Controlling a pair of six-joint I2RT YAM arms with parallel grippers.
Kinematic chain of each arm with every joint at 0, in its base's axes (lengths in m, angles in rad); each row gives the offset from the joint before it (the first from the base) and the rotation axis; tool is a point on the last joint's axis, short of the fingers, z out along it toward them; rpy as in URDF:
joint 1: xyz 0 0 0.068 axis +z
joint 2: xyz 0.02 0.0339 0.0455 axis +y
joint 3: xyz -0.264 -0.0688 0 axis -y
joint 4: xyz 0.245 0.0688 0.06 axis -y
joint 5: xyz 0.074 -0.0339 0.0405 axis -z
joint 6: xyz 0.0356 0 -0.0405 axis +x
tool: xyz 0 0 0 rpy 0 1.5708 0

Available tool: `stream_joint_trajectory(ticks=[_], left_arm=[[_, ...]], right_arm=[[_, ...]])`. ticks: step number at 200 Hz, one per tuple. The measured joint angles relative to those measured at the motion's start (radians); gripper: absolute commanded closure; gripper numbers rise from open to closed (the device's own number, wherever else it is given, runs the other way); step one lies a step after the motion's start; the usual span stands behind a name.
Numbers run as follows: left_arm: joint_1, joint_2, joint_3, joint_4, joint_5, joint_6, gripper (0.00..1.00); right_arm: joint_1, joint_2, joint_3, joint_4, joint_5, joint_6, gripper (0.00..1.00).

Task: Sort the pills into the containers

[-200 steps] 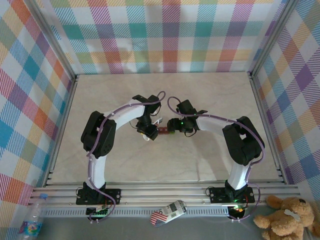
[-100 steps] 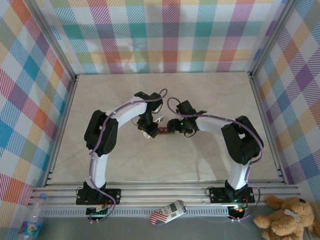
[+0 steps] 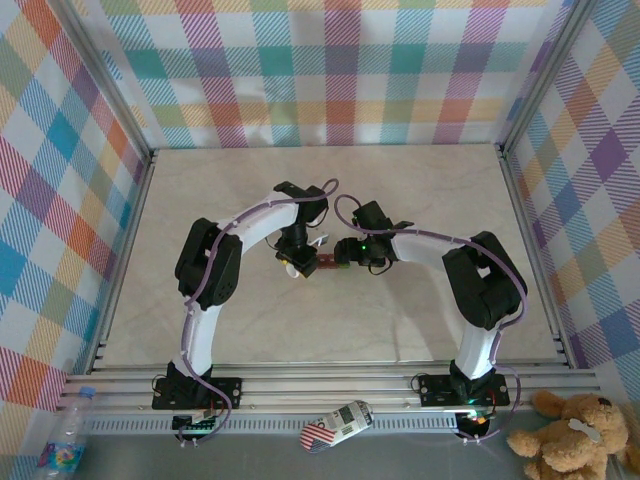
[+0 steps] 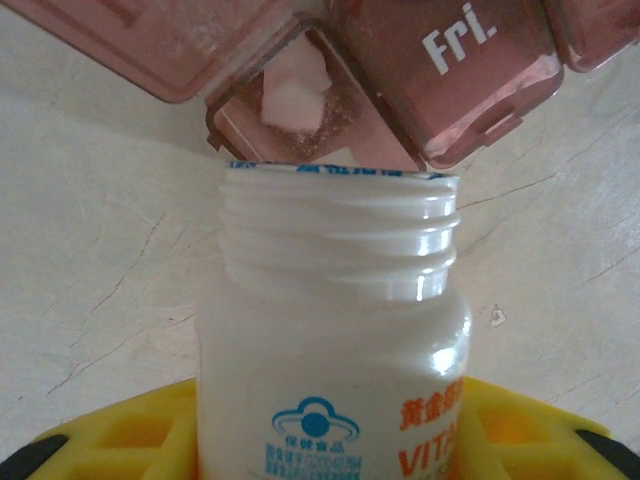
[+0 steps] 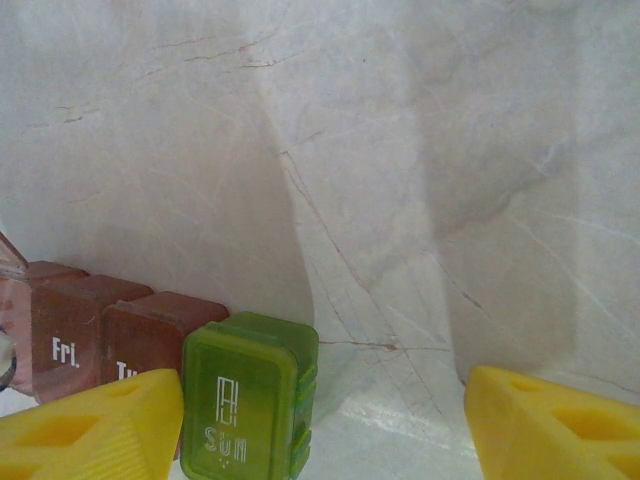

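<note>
A: Which step is this?

B: Pouring, I'd say; the left hand [image 4: 320,432] grips a white bottle [image 4: 330,330] between its yellow fingers [image 4: 110,440], and the bottle's uncapped mouth points at the containers [image 3: 328,263], just short of the one open compartment [image 4: 300,120].

A: Anything in it yet?

B: More than one white pill [image 4: 292,95] lies in that compartment; the neighbour marked "Fri." [image 4: 450,60] has its lid down, and I can't tell what is inside the closed ones.

A: And the other arm?

B: The right hand [image 5: 320,400] is low over the surface [image 5: 400,150] at the far end of the row, spread wide with nothing gripped; the green compartment [image 5: 250,395] sits just beside one finger, though I can't tell if they touch. My guess is it is there to steady the row.

A: Pose of the arms?

B: From above, both arch inward and meet at the middle of the surface, with the row between the two hands.

A: Next move?

B: Probably a careful tilt, or a shift to another compartment; the mouth is wide beside so small a box, so pills could spill over the edge, and a nudge from the bottle could push the row.
</note>
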Motion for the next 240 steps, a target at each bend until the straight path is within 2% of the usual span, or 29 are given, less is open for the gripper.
stream_joint_trajectory(ticks=[133,176,240], left_arm=[[-0.001,0.0,0.013,-0.002,-0.005,0.0,1.0],[-0.001,-0.03,-0.055,0.06,0.003,-0.001,1.0],[0.002,-0.18,-0.223,0.211,0.024,-0.005,1.0]], right_arm=[[0.0,0.0,-0.001,0.002,-0.003,0.003,0.26],[0.0,0.0,-0.001,0.001,-0.004,0.004,0.26],[0.0,-0.027,-0.001,-0.006,-0.003,0.019,0.25]])
